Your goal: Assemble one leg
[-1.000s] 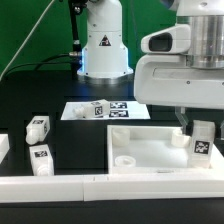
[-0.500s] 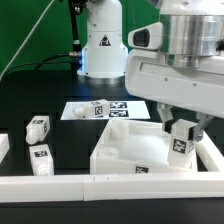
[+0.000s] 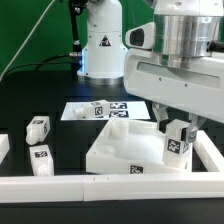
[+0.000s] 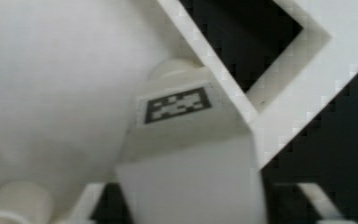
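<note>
tool (image 3: pixel 179 133) clenched on a tagged white leg (image 3: pixel 179 141), held over the tilted tabletop (image 3: pixel 125 152), spare legs (image 3: pixel 38 128) well apart

Exterior view: bright, even overhead light, low resolution, slightly soft all over. White arm housing (image 3: pixel 180 75) is near blown out, glare on its curved top. Black table (image 3: pixel 40 100) stays dark with soft, faint shadows. Tabletop (image 3: pixel 125 150) shows mild shading inside its rim. Wrist view: very close, blurry, washed-out whites; only the tag on the leg (image 4: pixel 179 105) is readable, edges smeared.
</note>
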`<state>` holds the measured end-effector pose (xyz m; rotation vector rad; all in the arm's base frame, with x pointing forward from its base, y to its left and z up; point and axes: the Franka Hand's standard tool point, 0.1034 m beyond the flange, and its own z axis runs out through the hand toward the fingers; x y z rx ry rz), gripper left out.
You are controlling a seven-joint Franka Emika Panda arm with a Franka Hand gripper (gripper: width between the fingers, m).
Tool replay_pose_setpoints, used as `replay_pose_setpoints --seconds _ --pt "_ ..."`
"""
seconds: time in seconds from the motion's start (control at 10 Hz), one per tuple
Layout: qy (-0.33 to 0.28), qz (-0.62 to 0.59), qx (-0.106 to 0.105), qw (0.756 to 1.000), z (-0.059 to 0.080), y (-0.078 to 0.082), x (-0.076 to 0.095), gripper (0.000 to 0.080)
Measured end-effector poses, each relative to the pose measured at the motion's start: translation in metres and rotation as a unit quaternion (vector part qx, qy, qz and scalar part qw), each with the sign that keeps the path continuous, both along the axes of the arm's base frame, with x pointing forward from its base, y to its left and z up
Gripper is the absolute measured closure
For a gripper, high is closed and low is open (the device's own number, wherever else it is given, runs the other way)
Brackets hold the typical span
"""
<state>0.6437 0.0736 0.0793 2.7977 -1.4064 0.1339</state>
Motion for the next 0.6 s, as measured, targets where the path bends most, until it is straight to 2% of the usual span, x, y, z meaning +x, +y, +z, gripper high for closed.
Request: replay_pose_setpoints --seconds 0.1,0.2,0.3,0.5,0.6 --pt "0.000 0.000 0.000 1.000 0.000 0.000 0.000 0.0375" --pt "-0.003 0.001 0.001 1.000 0.003 0.002 0.002 0.0243" --pt "-0.014 0.004 0.007 1.000 0.019 0.007 0.007 0.0166" --pt "-0.025 0.007 0.015 1.000 0.043 0.010 0.012 0.0154" --pt "-0.021 0.007 0.013 1.000 0.037 0.009 0.010 0.0150"
